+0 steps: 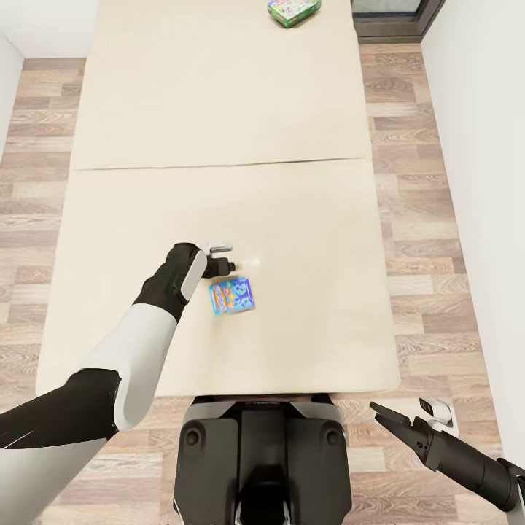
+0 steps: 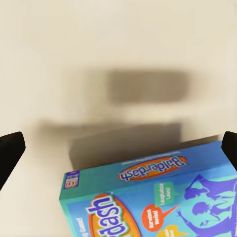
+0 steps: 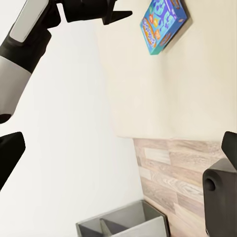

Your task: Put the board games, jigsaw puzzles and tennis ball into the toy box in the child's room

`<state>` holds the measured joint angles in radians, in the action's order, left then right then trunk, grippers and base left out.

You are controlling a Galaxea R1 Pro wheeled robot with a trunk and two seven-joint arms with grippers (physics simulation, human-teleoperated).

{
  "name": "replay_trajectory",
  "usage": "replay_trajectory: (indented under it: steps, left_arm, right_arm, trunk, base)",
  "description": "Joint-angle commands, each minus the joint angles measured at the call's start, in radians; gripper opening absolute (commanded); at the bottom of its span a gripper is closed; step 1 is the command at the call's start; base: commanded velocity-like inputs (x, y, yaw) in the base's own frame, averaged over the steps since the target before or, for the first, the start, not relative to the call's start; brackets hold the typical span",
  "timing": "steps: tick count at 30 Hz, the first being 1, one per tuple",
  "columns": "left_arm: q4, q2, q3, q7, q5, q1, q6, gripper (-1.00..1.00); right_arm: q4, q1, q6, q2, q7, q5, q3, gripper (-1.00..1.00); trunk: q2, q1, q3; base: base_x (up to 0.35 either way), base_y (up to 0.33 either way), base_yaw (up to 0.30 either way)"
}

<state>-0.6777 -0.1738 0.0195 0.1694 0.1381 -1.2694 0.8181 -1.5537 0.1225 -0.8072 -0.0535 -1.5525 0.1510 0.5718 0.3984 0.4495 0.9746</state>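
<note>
Head view over a cream bed [image 1: 219, 131] flanked by wood-plank floor [image 1: 430, 240]. The left gripper [image 1: 227, 267] hovers above the bed with its fingers spread apart and nothing between them; just beside its tips lies a blue board game [image 1: 232, 295], flat on the cover and apart from the fingers. In the left wrist view the same box [image 2: 158, 197] is cut off by the frame edge, so that its title reads only in part ("Balderdash" on the side panel), and the two dark fingertips [image 2: 10, 150] appear only as slivers at opposite edges, the right one overlapping the box's corner in view; blurred shadows fall on the cover beyond it. A second, green board game [image 1: 293, 10] lies at the far end of the bed, cropped by the frame. The right gripper [image 1: 408, 423] hangs low beside the robot's base [image 1: 262, 452], over the floor, its fingers parted and empty. The right wrist view shows the blue box [image 3: 163, 22] and the left gripper [image 3: 106, 12] from the side, with a grey compartmented container [image 3: 123, 222] partly cut off.
</note>
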Motion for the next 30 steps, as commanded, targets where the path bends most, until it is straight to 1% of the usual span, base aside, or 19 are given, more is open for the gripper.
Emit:
replay_trajectory:
  steps: [1, 7, 18, 19, 24, 30]
  left_arm:
    - [-0.001, -0.001, 0.002, 0.009, 0.011, 0.0, 0.003, 1.0]
    - [-0.002, -0.001, 0.002, 0.009, 0.011, 0.0, 0.001, 1.0]
    - [-0.002, -0.001, 0.002, 0.007, 0.011, 0.0, -0.003, 1.0]
    - [-0.008, -0.001, 0.0, 0.011, 0.012, -0.006, 0.003, 1.0]
    - [-0.03, -0.001, 0.0, 0.005, 0.01, -0.029, 0.024, 1.0]
    - [-0.029, -0.001, 0.0, 0.002, 0.008, -0.029, 0.03, 1.0]
  right_arm:
    - [0.0, 0.0, -0.01, 0.0, -0.003, 0.001, 0.0, 1.0]
    - [0.0, 0.0, -0.012, 0.0, -0.003, 0.001, 0.001, 1.0]
    - [0.002, 0.0, -0.009, 0.001, -0.001, 0.0, 0.002, 1.0]
    - [0.008, 0.004, -0.003, 0.007, 0.005, 0.006, 0.007, 1.0]
    - [0.026, 0.001, 0.024, 0.035, 0.033, -0.001, 0.035, 1.0]
    - [0.037, 0.0, 0.026, 0.04, 0.062, 0.001, 0.068, 1.0]
  trunk:
    - [0.002, 0.001, 0.003]
    - [0.002, 0.001, 0.01]
    - [0.002, 0.001, 0.012]
    - [0.002, 0.001, 0.012]
    - [0.002, 0.001, 0.012]
    - [0.002, 0.001, 0.012]
  base:
    - [0.0, 0.0, 0.0]
    - [0.0, 0.0, 0.0]
    - [0.0, 0.0, 0.0]
    - [0.0, 0.0, 0.0]
    - [0.0, 0.0, 0.0]
    - [0.0, 0.0, 0.0]
